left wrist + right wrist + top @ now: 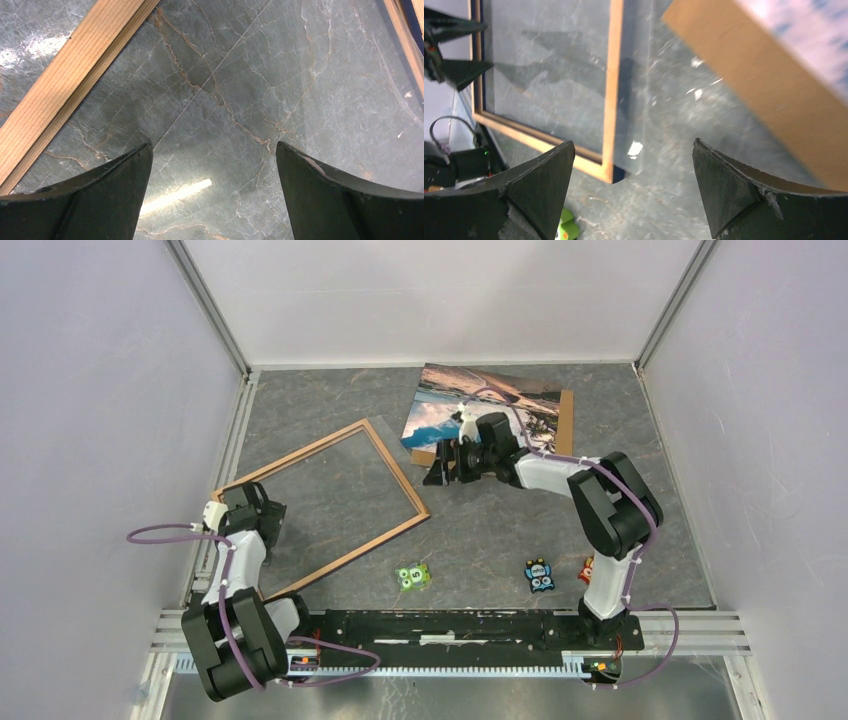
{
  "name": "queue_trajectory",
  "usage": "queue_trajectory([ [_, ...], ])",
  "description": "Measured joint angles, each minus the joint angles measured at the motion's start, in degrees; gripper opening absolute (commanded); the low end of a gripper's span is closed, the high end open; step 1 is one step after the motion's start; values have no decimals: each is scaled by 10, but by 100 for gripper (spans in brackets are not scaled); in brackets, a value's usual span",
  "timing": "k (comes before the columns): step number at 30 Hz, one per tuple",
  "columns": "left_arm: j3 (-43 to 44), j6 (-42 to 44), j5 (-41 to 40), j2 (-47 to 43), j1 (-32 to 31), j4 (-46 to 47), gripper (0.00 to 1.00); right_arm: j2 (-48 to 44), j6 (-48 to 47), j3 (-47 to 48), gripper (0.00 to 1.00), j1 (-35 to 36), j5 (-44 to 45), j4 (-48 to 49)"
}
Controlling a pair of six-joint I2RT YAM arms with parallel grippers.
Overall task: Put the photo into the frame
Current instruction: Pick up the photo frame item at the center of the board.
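The frame (pixel 398 472) lies flat at the table's left-middle, light wood side up. The photo (pixel 480 405) rests picture up at the back, on top of a brown backing board (pixel 566 418). My right gripper (pixel 437 472) hovers open between the frame's right rail and the photo's near-left corner, holding nothing. In the right wrist view, the right gripper (pixel 633 145) is over bare table, with the frame rail (pixel 613 75) ahead and the board (pixel 764 75) and photo (pixel 804 30) at the upper right. My left gripper (pixel 214 150) is open and empty above the frame's inside, near its rail (pixel 75 85).
A clear pane (pixel 638 110) lies in the frame and sticks out past its right rail. Three small toys sit near the front: green (pixel 412 577), blue (pixel 540 576) and red (pixel 586 568). White walls enclose the table on three sides.
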Motion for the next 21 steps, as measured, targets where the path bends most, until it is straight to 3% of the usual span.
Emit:
queue_trajectory([
  [8, 0, 1, 1, -3, 0, 0, 100, 69, -28, 69, 81, -19, -71, 7],
  [12, 0, 1, 5, -1, 0, 0, 100, 121, -7, 88, 78, -10, -124, 24],
  [18, 1, 3, 6, -2, -2, 0, 100, 160, 46, 112, 60, -4, -175, 70],
  [21, 3, 9, 7, -3, -4, -2, 100, 169, 72, 134, 58, -4, -186, 83],
])
